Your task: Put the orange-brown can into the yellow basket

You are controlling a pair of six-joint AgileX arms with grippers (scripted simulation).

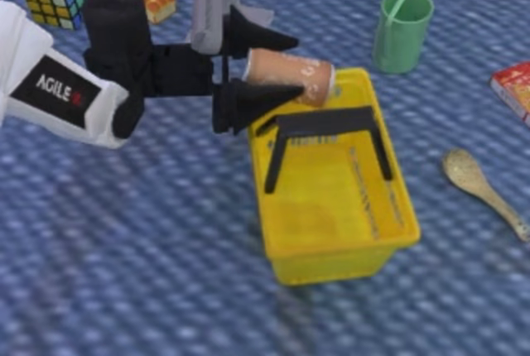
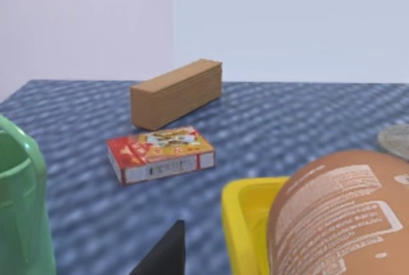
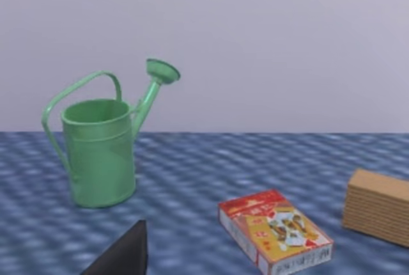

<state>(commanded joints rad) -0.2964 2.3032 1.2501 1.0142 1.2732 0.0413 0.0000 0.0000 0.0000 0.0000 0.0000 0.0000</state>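
The left gripper (image 1: pixel 248 66) is clamped on the orange-brown can (image 1: pixel 290 76), which lies on its side between the two black fingers, lifted off the desk (image 1: pixel 132 248). The can hangs over the far rim of the yellow basket (image 1: pixel 397 232), near the corner closest to the arm, with its far end reaching over the basket's inside and just beyond the black handle (image 1: pixel 323 124). In the left wrist view the can's printed side (image 2: pixel 339 211) fills the near corner, with the basket's yellow edge (image 2: pixel 246 217) right beneath it. So the pick-up and most of the carry look done; what is left, I judge, is to bring the can a little farther over the open middle, clear of the handle, and let it go. Only a dark fingertip of the right gripper (image 3: pixel 121 256) shows, so I cannot tell how its fingers stand.
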